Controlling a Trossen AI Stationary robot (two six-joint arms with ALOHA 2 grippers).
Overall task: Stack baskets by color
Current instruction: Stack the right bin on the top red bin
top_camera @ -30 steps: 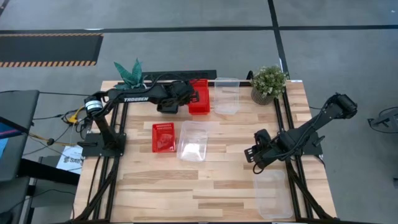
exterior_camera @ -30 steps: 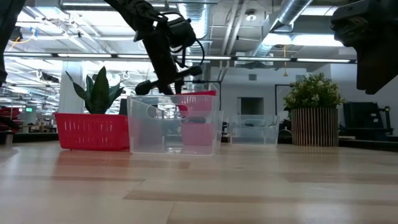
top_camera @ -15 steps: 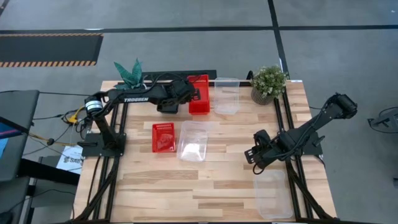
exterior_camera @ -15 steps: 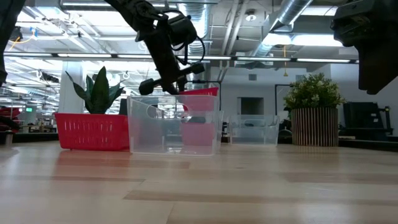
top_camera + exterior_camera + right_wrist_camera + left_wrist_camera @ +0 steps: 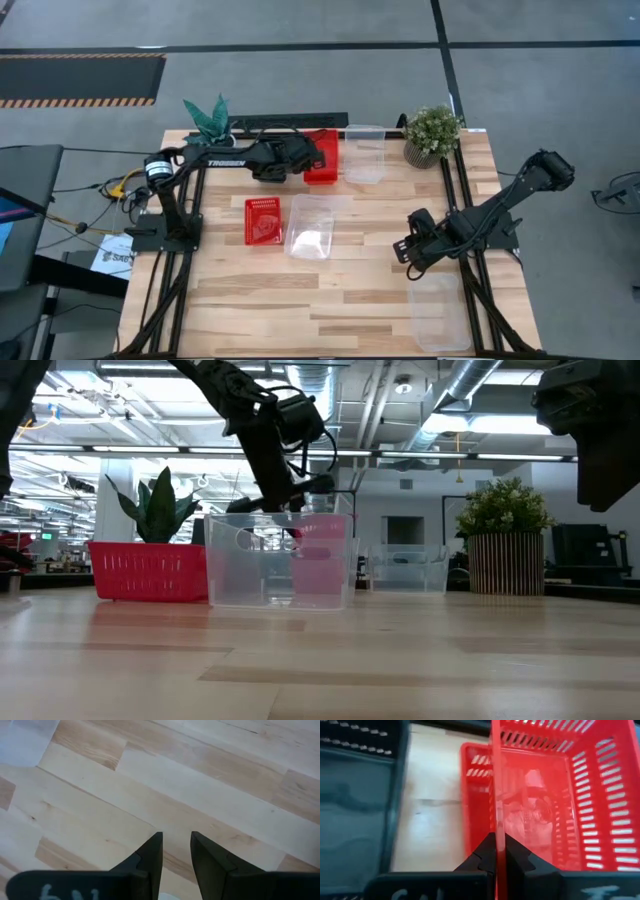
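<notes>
Slatted red plastic basket (image 5: 560,800) — glossy — over pale, matt wooden table (image 5: 330,300)

Place: robotics lab / industrial test bay, not a home.
Floor: grey concrete w/ dark seam lines; black-and-yellow hazard strip (image 5: 80,101) edging a dark mat at far left.
Ceiling: open, w/ exposed silver ducts (image 5: 470,385), pipes and long strip lights.
Bench: light wood butcher-block table (image 5: 260,300) on a black metal frame; two dark robot arms bolted to it.
Wiring: loose cables (image 5: 120,190) by the left arm's base, running off the table edge.
Background: large open hall w/ glass partitions, desks and equipment, seen across the table top.
Decor: two potted plants (image 5: 432,135) on the table's far edge, the only soft touch.
</notes>
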